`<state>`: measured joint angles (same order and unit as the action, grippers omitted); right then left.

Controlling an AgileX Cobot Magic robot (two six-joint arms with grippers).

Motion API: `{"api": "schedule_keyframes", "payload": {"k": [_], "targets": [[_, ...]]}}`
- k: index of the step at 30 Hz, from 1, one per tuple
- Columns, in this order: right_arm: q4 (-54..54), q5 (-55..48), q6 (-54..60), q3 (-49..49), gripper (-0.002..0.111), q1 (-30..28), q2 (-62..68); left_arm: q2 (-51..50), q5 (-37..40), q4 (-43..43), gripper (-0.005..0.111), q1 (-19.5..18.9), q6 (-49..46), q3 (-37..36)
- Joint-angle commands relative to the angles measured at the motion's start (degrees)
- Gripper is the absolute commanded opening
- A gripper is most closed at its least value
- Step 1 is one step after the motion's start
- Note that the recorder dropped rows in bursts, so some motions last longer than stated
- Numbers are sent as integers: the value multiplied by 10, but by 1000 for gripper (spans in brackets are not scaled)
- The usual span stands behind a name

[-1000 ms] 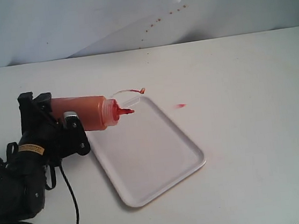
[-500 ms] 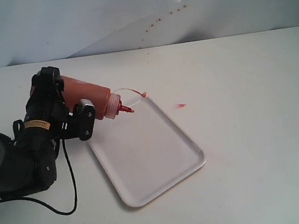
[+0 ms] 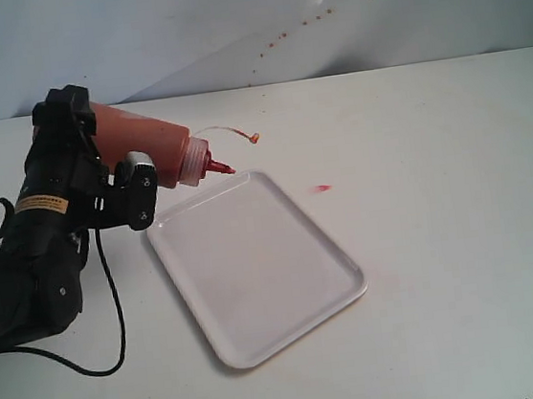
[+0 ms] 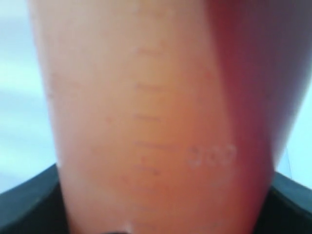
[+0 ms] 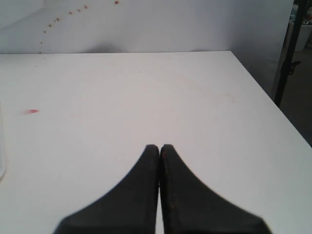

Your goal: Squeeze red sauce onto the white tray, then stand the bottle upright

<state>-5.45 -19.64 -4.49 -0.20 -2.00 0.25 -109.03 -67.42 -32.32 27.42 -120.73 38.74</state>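
Observation:
My left gripper [image 3: 114, 173] is shut on the bottle [image 3: 150, 153], a translucent orange-red squeeze bottle held tilted, its red nozzle [image 3: 221, 168] pointing down and right at the far right corner of the white tray [image 3: 255, 263]. Its tethered cap [image 3: 254, 137] dangles beyond the nozzle. The bottle's body [image 4: 156, 122] fills the left wrist view, with darker red sauce [image 4: 253, 73] along one side. No sauce blob shows on the tray. My right gripper [image 5: 159, 147] is shut and empty over bare table, and does not appear in the exterior view.
A tiny pinkish-red speck [image 3: 323, 188] lies on the white table to the right of the tray, also visible as the speck [image 5: 31, 111] in the right wrist view. Small brown splatter marks dot the back wall [image 3: 277, 39]. A black cable [image 3: 106, 314] trails from the left arm.
The left arm has lifted and swung the bottle back and to the left. Its nozzle has moved from over the tray to the tray's far corner and now tilts downward.

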Motion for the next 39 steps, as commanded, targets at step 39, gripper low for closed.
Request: {"api": "schedule_keyframes", "payload": {"k": [39], "targets": [[195,299,-197,2,0,6,-3,37,-25,13,0,6,7,-11]]}}
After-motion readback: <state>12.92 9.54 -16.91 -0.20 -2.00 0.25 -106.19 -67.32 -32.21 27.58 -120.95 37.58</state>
